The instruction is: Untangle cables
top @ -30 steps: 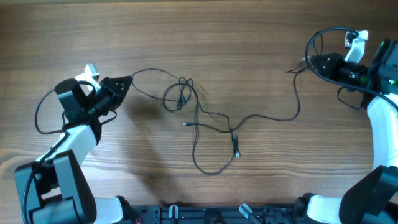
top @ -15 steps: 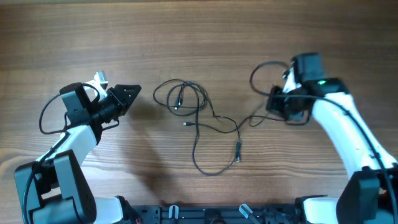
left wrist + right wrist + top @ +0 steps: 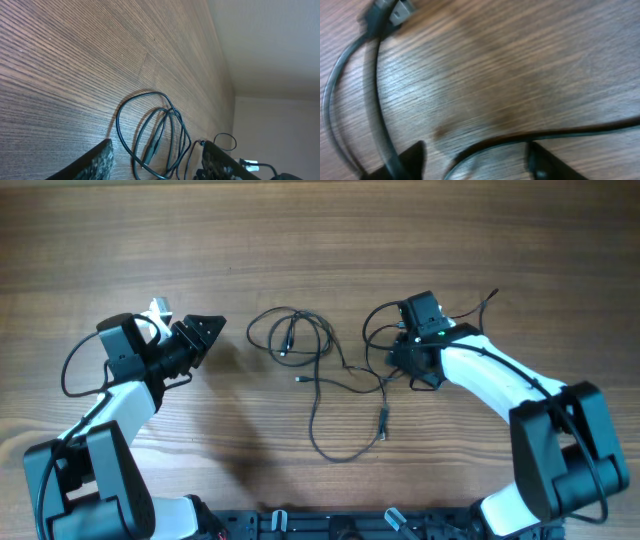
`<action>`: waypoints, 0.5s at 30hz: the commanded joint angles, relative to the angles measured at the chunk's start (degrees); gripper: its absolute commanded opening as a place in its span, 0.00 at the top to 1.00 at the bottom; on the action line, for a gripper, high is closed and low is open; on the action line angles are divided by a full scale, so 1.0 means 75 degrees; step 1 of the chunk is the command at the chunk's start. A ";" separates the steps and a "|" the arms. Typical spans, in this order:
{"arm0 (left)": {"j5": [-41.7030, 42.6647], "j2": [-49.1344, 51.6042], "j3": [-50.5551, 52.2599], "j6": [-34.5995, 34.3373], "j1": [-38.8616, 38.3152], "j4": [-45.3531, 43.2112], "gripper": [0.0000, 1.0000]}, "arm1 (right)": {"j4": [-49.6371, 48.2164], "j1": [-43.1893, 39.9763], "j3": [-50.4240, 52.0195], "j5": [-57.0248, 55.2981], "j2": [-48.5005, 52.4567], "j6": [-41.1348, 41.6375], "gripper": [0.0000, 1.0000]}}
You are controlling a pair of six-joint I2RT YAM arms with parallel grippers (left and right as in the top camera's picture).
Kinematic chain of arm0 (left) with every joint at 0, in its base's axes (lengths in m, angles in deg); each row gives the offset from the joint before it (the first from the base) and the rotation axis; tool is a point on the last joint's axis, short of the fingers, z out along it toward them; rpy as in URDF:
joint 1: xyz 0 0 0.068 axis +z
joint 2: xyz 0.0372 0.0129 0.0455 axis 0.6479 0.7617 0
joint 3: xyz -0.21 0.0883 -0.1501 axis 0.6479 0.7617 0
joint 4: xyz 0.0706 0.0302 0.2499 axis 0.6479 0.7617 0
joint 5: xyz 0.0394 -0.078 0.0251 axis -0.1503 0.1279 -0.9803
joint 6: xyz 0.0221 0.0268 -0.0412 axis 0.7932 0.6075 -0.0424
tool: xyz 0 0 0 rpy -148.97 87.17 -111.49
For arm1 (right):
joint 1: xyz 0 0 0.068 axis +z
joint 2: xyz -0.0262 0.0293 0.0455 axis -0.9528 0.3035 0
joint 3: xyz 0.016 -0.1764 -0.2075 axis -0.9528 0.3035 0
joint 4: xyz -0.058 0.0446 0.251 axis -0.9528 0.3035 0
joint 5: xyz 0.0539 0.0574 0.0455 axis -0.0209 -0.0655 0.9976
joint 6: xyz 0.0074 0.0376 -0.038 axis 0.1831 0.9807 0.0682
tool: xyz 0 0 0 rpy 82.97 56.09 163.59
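Cables [image 3: 287, 340] lie looped on the brown wood table [image 3: 300, 230], with a pale wall [image 3: 270, 40] past it. Left gripper [image 3: 208, 330] and right gripper [image 3: 477, 156] sit beside the cables, jaws wide.

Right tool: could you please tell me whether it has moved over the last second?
Yes, the right tool went leftward across the table, from its far-right corner to the cables.

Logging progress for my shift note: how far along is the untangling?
Done: nothing visible; the cables lie crossed in one tangle, loops overlapping. In hand: the right gripper sits low over a strand, open; the left gripper is open and empty beside the loop. Left: grasp ends and pull every cord apart.
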 commanded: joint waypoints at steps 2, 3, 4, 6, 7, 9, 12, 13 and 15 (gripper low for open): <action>-0.0050 0.0000 0.0015 0.0178 0.0020 0.0067 0.39 | 0.0184 0.0312 0.0149 -0.0533 0.1221 0.0391 0.89; -0.0052 0.0000 0.0015 0.0178 0.0020 0.0108 0.37 | 0.0184 0.0271 0.0149 -0.0600 0.1349 0.0388 0.95; -0.0052 0.0000 0.0015 0.0178 0.0020 0.0134 0.35 | 0.0119 0.0163 0.0146 -0.0685 0.1443 0.0373 0.95; -0.0050 0.0003 0.0015 0.0175 0.0020 0.0154 0.28 | -0.0600 -0.0437 0.0099 -0.0734 0.1411 -0.1507 0.96; -0.0050 0.0000 0.0015 0.0175 0.0020 0.0154 0.25 | -0.0542 -0.0880 -0.0128 -0.1081 0.1274 -0.2384 0.96; -0.0050 0.0000 0.0015 0.0175 0.0020 0.0157 0.16 | -0.0169 -0.1545 -0.0495 -0.1536 0.0915 -0.2903 0.96; -0.0050 0.0000 0.0015 0.0175 0.0020 0.0323 0.02 | -0.0239 -0.3005 -0.1279 -0.1556 -0.0146 -0.4354 0.96; -0.0050 0.0000 0.0015 0.0175 0.0020 0.0323 0.00 | -0.0501 -0.3395 -0.1396 -0.1562 -0.0393 -0.5013 0.96; -0.0050 0.0000 0.0015 0.0175 0.0020 0.0323 0.00 | -0.1402 -0.4386 -0.1504 -0.1614 -0.0691 -0.6770 0.96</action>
